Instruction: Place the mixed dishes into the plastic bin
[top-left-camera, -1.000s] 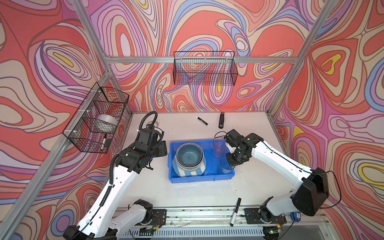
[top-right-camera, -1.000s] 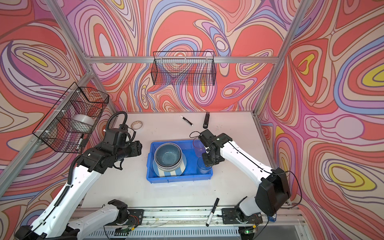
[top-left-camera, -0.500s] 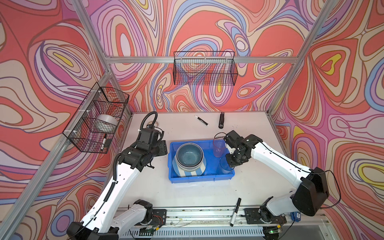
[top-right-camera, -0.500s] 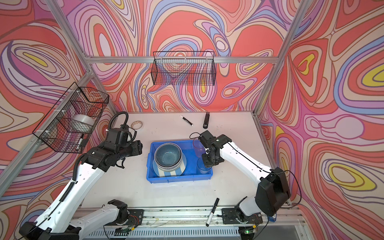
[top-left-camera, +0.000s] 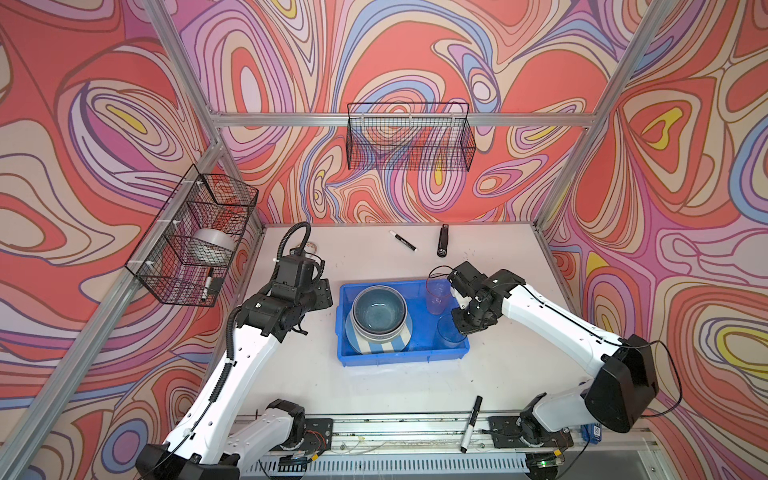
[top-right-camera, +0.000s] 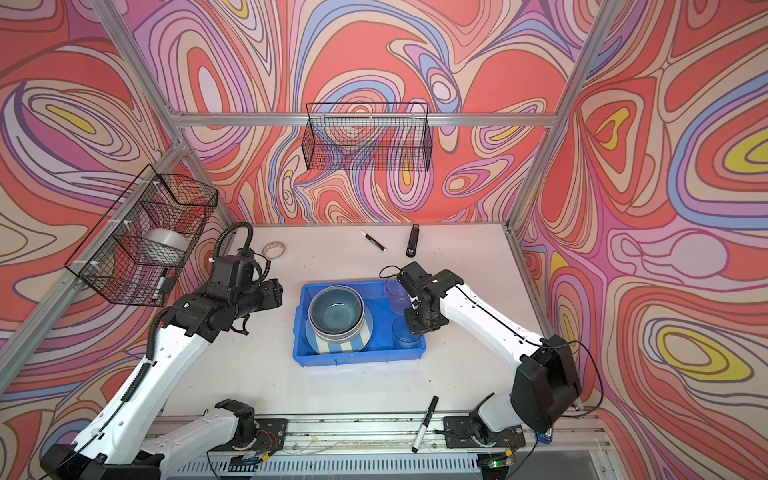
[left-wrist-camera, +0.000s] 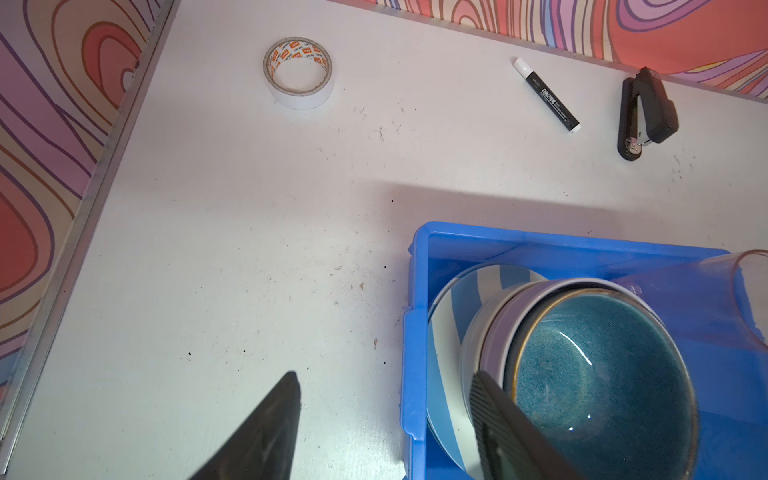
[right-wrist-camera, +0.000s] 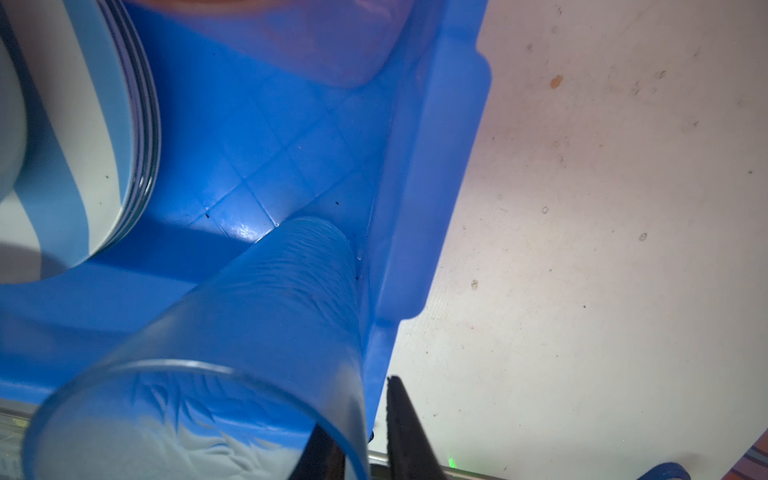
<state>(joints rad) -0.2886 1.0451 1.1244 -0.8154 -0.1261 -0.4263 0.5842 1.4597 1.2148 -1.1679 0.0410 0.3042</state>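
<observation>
R claw straddles bluish tumbler rim in bin w/ bowls.

Blue plastic bin, open-topped, lay level on the surface. Toward my left inside it, a blue-white striped plate lay flat under nested bowls: a lavender bowl held a dark blue bowl. Toward my right, a pink tumbler and a bluish tumbler stood upright. The bluish one stood in the near corner, its wall between my right hand's parted fingers.
</observation>
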